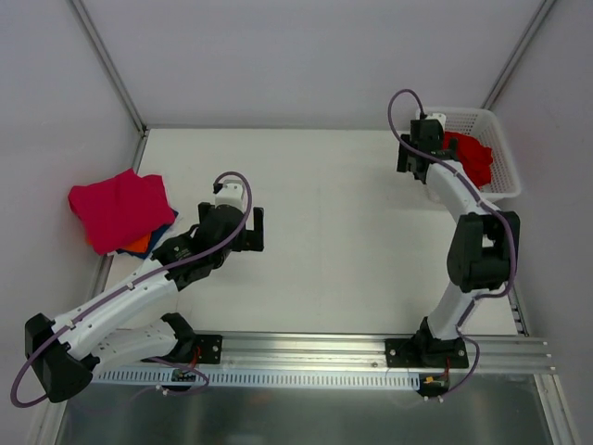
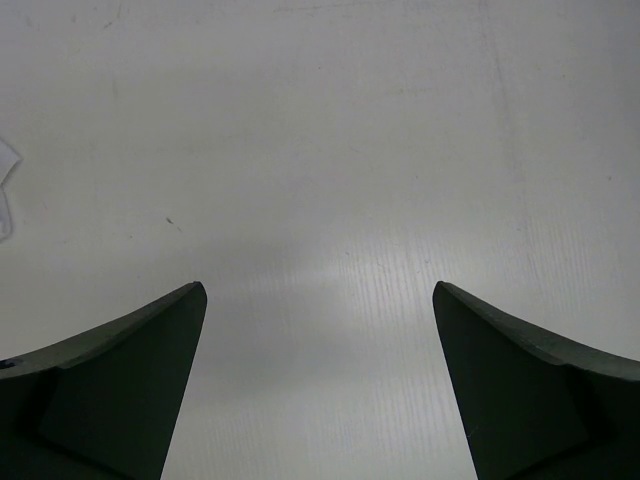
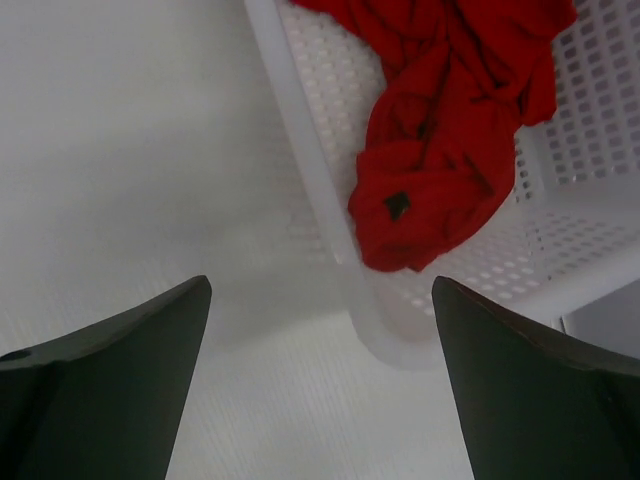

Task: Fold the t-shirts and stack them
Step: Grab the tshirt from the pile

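Note:
A folded magenta-pink t-shirt (image 1: 116, 206) tops a stack at the table's left edge, with an orange t-shirt (image 1: 139, 244) and a dark blue one (image 1: 167, 228) peeking out beneath. A crumpled bright red t-shirt (image 1: 473, 156) (image 3: 440, 150) lies in the white mesh basket (image 1: 498, 125) at the back right. My left gripper (image 1: 259, 229) (image 2: 320, 290) hangs open over bare table, right of the stack. My right gripper (image 1: 415, 165) (image 3: 322, 282) is open and empty just outside the basket's left wall (image 3: 300, 130), near the red shirt.
Grey walls with metal posts close the table on the left, back and right. The arm bases sit on a rail (image 1: 315, 357) along the near edge. A small white scrap (image 2: 5, 190) shows at the left border of the left wrist view.

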Controlling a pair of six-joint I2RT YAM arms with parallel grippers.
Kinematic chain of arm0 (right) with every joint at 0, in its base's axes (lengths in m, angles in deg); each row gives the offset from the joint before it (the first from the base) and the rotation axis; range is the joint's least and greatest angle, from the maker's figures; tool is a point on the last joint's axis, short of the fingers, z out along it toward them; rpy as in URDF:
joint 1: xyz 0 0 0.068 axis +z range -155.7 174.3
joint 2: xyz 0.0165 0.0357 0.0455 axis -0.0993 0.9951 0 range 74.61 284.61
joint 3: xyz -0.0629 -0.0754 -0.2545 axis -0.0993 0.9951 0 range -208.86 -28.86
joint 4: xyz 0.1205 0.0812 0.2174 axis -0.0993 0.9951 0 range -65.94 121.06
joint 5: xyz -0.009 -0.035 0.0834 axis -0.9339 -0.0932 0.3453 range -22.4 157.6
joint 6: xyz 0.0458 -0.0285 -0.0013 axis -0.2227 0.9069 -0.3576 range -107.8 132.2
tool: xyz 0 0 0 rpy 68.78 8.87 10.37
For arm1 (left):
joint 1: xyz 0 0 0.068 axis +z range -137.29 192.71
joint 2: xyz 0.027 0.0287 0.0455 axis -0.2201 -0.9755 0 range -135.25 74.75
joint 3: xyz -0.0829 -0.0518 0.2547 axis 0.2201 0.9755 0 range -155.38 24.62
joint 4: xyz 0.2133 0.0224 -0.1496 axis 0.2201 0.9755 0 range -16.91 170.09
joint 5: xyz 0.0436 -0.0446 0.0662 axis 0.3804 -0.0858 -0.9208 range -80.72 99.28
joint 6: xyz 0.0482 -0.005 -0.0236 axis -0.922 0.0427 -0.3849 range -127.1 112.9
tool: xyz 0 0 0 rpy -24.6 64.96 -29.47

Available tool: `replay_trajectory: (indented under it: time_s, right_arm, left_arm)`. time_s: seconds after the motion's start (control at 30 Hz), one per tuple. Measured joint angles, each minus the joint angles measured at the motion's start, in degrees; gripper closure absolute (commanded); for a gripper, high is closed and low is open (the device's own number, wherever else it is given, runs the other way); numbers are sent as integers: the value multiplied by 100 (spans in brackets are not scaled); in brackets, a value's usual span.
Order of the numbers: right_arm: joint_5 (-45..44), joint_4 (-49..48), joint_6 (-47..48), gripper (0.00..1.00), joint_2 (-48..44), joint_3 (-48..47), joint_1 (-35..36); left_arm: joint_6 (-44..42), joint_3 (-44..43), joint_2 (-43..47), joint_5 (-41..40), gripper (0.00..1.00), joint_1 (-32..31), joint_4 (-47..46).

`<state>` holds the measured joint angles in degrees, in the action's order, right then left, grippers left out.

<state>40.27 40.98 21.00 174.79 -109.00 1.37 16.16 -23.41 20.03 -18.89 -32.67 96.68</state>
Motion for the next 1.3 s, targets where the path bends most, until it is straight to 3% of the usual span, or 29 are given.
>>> replay_trajectory:
  time_s: [0.13,0.4,0.53,0.83,1.1,1.13,1.17,1.3]
  right_arm:
    - [-61,74,262,1,750,-1121,-210]
    - [409,592,170,0,1840,-3388,-1821]
    - [496,1176,308,1,2704,-4734,-2173]
    - [1757,1827,85,1,3414,-4819,-2457]
    - [2184,1978,-83,1,3560,-4553,-2643]
    - [2216,1978,-85,2,3560,-4553,-2638]
    - [2245,1976,-85,12,3560,-4553,-2636]
    - [2417,1950,-103,37,3560,-4518,-2625]
  left_arm:
    - [-50,129,11,-116,1,9,-68]
    - [-59,297,-26,-140,1,15,-197]
    - [-66,323,-39,-87,1,76,-330]
    - [-59,374,-144,-76,1,87,-516]
    - [-59,393,-199,-59,1,125,-533]
    - [-59,393,-199,-59,1,125,-533]
    - [-59,407,-197,-59,1,125,-542]
    - [-59,481,-190,-59,1,162,-542]
